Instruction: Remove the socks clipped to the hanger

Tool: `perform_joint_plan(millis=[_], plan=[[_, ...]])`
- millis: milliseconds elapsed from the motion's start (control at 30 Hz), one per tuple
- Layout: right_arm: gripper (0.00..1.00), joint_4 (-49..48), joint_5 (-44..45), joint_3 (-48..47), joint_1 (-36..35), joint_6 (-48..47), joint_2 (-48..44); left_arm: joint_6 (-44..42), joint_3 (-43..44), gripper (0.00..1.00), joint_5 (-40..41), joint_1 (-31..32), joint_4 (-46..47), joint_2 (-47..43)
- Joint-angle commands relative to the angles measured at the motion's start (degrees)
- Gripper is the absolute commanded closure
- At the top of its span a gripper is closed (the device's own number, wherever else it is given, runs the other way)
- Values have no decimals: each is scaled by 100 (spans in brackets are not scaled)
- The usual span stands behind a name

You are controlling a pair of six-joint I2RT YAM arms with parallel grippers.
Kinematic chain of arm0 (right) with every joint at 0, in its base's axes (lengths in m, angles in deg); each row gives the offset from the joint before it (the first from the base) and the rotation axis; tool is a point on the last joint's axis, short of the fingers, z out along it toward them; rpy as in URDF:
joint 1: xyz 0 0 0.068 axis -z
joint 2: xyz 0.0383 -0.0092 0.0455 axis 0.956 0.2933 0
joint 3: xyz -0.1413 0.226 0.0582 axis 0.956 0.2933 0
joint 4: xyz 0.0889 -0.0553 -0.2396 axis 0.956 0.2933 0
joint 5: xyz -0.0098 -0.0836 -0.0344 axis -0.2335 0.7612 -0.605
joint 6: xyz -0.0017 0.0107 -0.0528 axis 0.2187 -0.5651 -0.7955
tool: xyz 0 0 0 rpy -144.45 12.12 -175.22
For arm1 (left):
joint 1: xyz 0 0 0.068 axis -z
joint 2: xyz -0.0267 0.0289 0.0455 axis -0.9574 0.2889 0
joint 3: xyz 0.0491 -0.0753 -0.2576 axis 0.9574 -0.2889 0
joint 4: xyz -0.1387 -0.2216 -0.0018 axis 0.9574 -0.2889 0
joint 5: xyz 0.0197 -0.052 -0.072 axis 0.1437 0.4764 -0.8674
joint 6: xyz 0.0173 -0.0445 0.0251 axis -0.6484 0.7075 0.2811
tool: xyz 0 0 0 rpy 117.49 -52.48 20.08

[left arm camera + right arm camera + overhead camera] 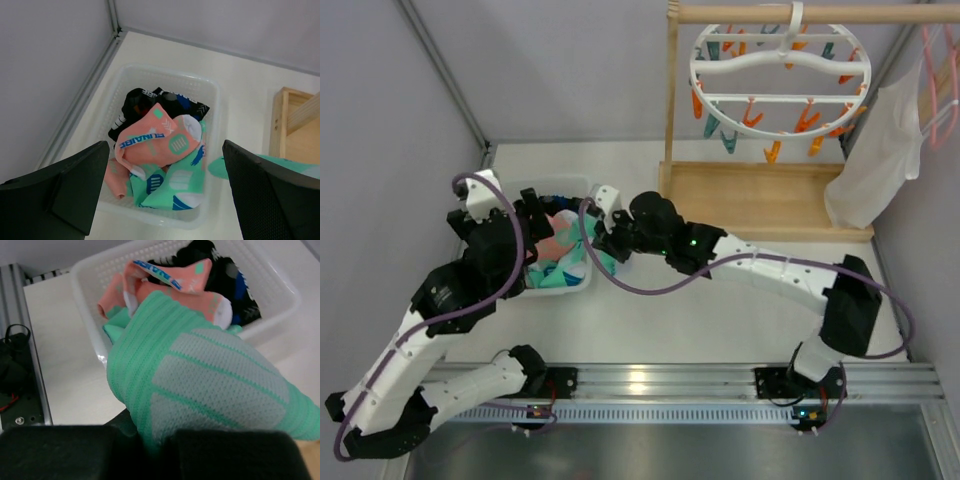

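The white round hanger (780,62) hangs from the wooden rail at the back right; only orange and teal clips dangle from it, no socks. Several socks (160,160), salmon, mint and black, lie piled in a clear basket (212,90). My right gripper (603,245) is shut on a mint green sock (200,380) just over the basket's right rim; this sock fills the right wrist view. My left gripper (165,200) is open and empty, its fingers (65,185) wide apart above the basket's left side.
The basket (582,182) sits left of centre on the white table. A wooden stand base (760,195) lies at the back right. A pink hanger (940,80) with a white garment (875,160) hangs at the far right. Grey walls stand left and behind.
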Motion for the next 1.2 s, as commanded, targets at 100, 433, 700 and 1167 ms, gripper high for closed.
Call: perform_joint_plan(millis=[100, 433, 700, 1167], plan=[[99, 153, -1263, -2133, 29, 277, 2050, 334, 190, 2, 691, -21, -146, -811], [96, 261, -298, -5888, -16, 770, 5535, 484, -144, 2, 753, -12, -120, -1067], [100, -84, 381, -6496, -15, 718, 6679, 590, -363, 2, 700, -12, -102, -1094], [50, -1050, 152, -4800, -68, 981, 5027, 652, -452, 2, 665, -12, -93, -1226]])
